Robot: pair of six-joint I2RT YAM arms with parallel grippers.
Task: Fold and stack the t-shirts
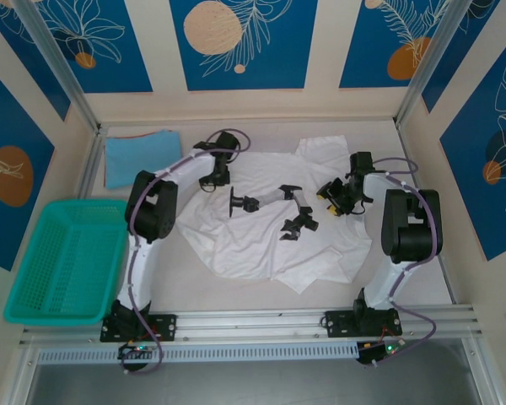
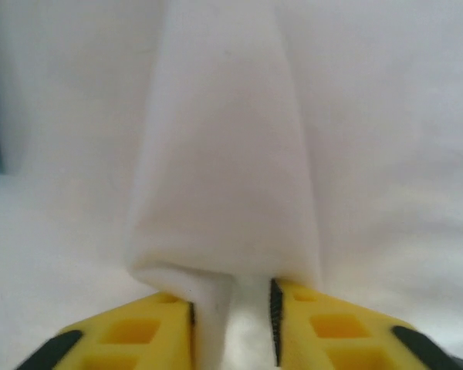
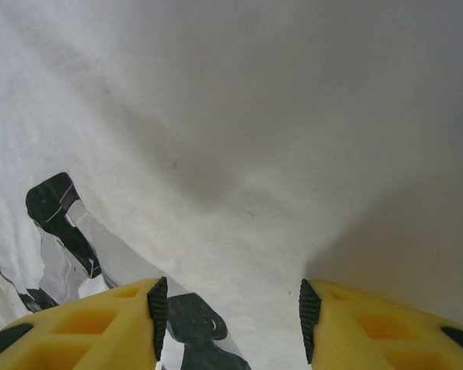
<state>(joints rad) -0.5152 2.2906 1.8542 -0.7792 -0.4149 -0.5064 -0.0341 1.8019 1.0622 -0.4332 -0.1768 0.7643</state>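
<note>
From above, the white t-shirt lies spread and rumpled across the middle of the surface, its black mark facing up near the centre. The light-blue t-shirt lies flat at the upper left, and the teal basket sits at the left edge. The left gripper is down on the shirt's upper-left part and the right gripper on its upper-right part.

In the left wrist view, a raised ridge of the white t-shirt runs down between the left gripper's yellow fingers. It touches one pad, but I cannot tell whether it is clamped.

In the right wrist view, the right gripper is spread wide over flat white t-shirt cloth and holds nothing, with the black mark at the lower left.
</note>
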